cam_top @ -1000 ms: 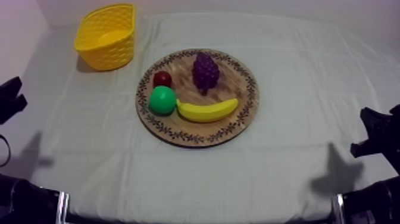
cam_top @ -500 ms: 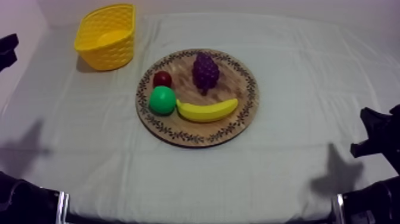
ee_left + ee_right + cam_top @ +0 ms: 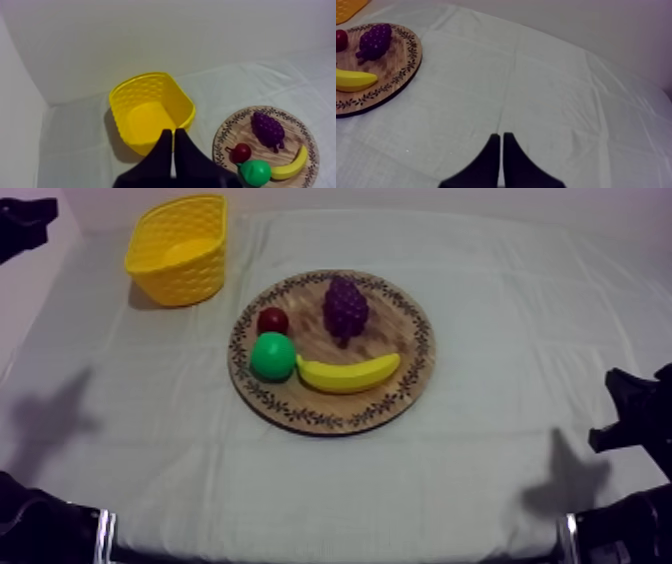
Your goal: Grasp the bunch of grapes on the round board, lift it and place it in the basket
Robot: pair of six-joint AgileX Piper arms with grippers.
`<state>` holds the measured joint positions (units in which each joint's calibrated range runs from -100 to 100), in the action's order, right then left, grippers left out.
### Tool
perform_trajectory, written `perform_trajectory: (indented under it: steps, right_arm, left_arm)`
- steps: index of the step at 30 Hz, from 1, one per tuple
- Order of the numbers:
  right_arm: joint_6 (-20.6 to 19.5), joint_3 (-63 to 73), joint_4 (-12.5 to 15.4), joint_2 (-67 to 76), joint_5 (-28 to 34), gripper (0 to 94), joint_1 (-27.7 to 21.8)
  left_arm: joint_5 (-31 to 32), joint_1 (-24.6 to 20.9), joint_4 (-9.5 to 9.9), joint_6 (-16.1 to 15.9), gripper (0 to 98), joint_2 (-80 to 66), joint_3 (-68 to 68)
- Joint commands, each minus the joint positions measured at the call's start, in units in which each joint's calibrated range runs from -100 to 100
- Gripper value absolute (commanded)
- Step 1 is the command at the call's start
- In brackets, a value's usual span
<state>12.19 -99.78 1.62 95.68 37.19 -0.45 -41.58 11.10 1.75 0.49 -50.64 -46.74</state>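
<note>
The purple bunch of grapes (image 3: 345,308) lies on the far part of the round wooden board (image 3: 405,338), alongside a small red fruit (image 3: 272,320), a green pear (image 3: 272,356) and a banana (image 3: 348,374). The yellow basket (image 3: 180,248) stands at the far left, with nothing in it. My left gripper (image 3: 28,216) hangs at the far left corner, left of the basket. In the left wrist view its fingers lie together, shut (image 3: 173,132), above the basket (image 3: 150,112), and the grapes (image 3: 268,130) are off to the side. My right gripper (image 3: 500,135), shut, is over bare cloth, away from the board (image 3: 393,72).
Grey-white cloth covers the table around the board. My right arm (image 3: 630,413) rests low at the right edge. A pale wall runs behind the basket and along the left side.
My left arm has risen from the left edge to the far left corner, beside the basket. The right arm and the fruit have not moved.
</note>
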Motion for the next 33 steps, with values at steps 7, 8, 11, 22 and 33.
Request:
perform_trajectory:
  steps: [7, 8, 11, 22, 33]
  right_arm:
    - [0.0, 0.01, 0.02, 0.0, -0.01, 0.5, 0.0]
    - [0.0, 0.01, 0.02, 0.0, -0.01, 0.5, 0.0]
    - [0.0, 0.01, 0.02, 0.0, -0.01, 0.5, 0.0]
    - [0.0, 0.01, 0.02, 0.0, -0.01, 0.5, 0.0]
    - [0.0, 0.01, 0.02, 0.0, -0.01, 0.5, 0.0]
  left_arm:
    - [-1.06, 4.22, 0.03, -0.85, 0.0, 6.7, 6.66]
    - [-1.49, 4.71, 0.05, -0.98, 0.0, 7.59, 7.67]
    - [-3.02, 5.66, 0.04, -1.4, 0.0, 10.22, 10.75]
    - [-4.48, 8.74, 3.91, 1.46, 0.0, 22.26, 20.88]
    - [-5.4, 13.17, 5.65, 2.45, 0.0, 33.61, 31.49]
